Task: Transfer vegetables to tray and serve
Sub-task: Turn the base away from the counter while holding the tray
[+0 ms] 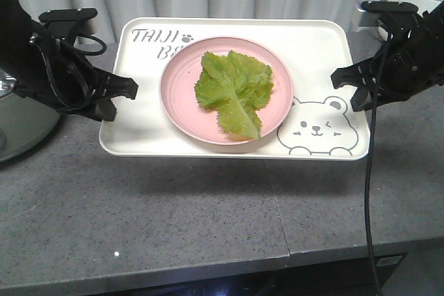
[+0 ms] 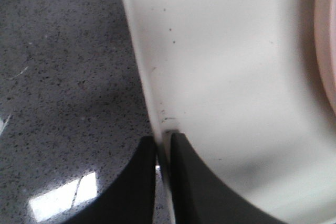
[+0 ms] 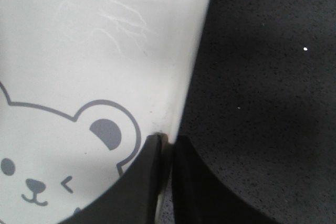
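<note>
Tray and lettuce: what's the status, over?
Left gripper shut on tray, left edge; right gripper shut on right edge. Lettuce lying on pink plate, on tray. Nothing seen in the way.

Grey hand-drawn lettering (image 1: pixel 154 36) is printed at the far left corner of the cream-white tray (image 1: pixel 319 39). The upper line is read as "TAIJI" and is followed by a small paw print (image 1: pixel 186 35). Of the lower line only "B" and part of a second letter can be made out, the remainder being covered by the rim of the pink plate (image 1: pixel 173 98). A winking bear drawing (image 1: pixel 320 128) is outlined in grey at the tray's near right corner, without words. No other text can be read.
</note>
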Tool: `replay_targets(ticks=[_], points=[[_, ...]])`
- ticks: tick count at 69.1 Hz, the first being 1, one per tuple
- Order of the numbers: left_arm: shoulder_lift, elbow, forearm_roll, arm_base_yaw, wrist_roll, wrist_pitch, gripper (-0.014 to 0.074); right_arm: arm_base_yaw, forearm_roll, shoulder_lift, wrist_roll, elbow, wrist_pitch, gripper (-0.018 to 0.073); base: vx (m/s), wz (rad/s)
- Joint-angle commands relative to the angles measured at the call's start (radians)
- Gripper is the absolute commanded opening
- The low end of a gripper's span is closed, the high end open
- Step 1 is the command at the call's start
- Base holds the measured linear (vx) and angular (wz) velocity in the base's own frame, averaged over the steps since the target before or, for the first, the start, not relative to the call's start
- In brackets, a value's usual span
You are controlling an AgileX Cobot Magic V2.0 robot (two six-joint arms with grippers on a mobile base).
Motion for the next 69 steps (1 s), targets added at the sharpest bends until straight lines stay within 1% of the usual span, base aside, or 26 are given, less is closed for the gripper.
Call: replay_targets(ticks=[1, 69], points=[[-0.051, -0.031, -0.095, -0.022, 0.024, -0.071, -0.0006, 0.011, 0.074, -0.052, -0.028, -0.025, -0.035, -0.0006, 0.0, -0.17], [-0.051, -0.031, -0.095, -0.022, 0.024, -0.071, -0.0006, 0.011, 0.074, -0.052, -0.028, -0.025, -0.034, -0.0006, 0.0, -0.23]])
